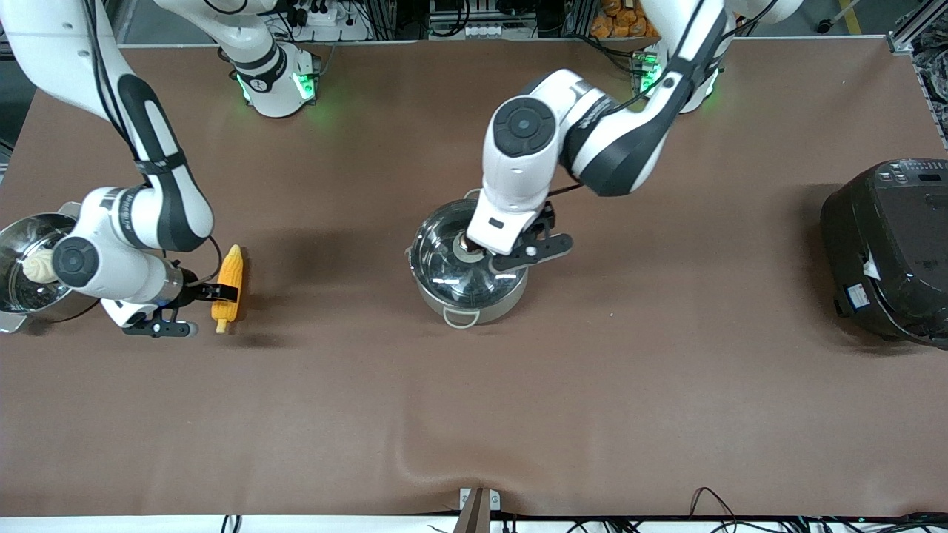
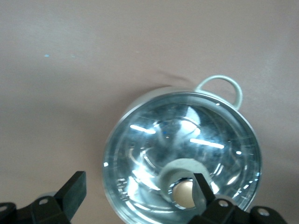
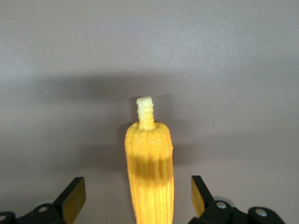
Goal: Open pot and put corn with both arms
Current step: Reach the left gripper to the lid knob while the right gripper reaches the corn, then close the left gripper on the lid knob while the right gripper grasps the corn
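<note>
Jaws spread on both grippers, grasping nothing: the left gripper (image 2: pixel 135 198) hangs over the pot (image 1: pixel 468 264), one finger beside the copper knob (image 2: pixel 183 193) of its glass lid (image 2: pixel 182 149); the right gripper (image 3: pixel 135 198) straddles the corn (image 3: pixel 149 172) lying on the counter (image 1: pixel 629 385). Nothing is done yet: lid on, corn unlifted. A steamer pot (image 1: pixel 15 281) with a bun (image 1: pixel 38 265) sits by the right arm; a black cooker (image 1: pixel 889 248) stands well apart. Nothing blocks the way.

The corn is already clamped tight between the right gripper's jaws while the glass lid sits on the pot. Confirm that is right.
Not clamped. The right wrist view shows the right gripper with its jaws open, one on each side of the corn with gaps between. The glass lid does sit on the pot, as the front view shows.
</note>
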`<state>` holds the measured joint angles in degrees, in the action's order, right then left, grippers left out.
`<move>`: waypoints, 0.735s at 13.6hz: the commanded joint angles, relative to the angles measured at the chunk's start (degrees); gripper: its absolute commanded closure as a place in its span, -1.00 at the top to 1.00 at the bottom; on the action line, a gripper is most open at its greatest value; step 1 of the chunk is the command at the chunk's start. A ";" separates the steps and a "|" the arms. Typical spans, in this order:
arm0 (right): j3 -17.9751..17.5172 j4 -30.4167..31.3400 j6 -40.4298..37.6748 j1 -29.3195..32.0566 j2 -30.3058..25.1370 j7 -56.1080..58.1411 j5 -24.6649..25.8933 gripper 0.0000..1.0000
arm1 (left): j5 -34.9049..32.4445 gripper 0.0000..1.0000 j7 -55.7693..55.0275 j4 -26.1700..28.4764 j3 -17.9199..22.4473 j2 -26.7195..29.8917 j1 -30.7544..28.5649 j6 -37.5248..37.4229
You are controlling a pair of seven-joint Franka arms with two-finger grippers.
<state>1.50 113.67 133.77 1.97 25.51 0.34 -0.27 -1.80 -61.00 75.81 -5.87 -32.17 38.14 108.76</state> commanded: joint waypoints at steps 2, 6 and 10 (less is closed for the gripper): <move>-0.27 5.43 7.46 0.76 0.32 1.15 0.97 1.00 | 0.22 1.00 -2.81 -2.24 1.12 -3.51 3.25 1.89; -0.36 5.69 9.31 2.34 2.00 4.93 0.88 -0.16 | 0.22 1.00 -4.04 -2.07 1.12 -4.91 4.83 3.91; -0.45 5.69 7.65 1.82 1.04 4.94 0.79 -0.97 | 0.13 0.98 -3.87 -1.89 1.12 -5.97 5.63 5.32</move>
<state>1.70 118.98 142.28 3.47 27.65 4.86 -0.05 -1.80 -64.02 75.31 -5.54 -37.02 42.99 113.38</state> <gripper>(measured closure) 0.379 0.000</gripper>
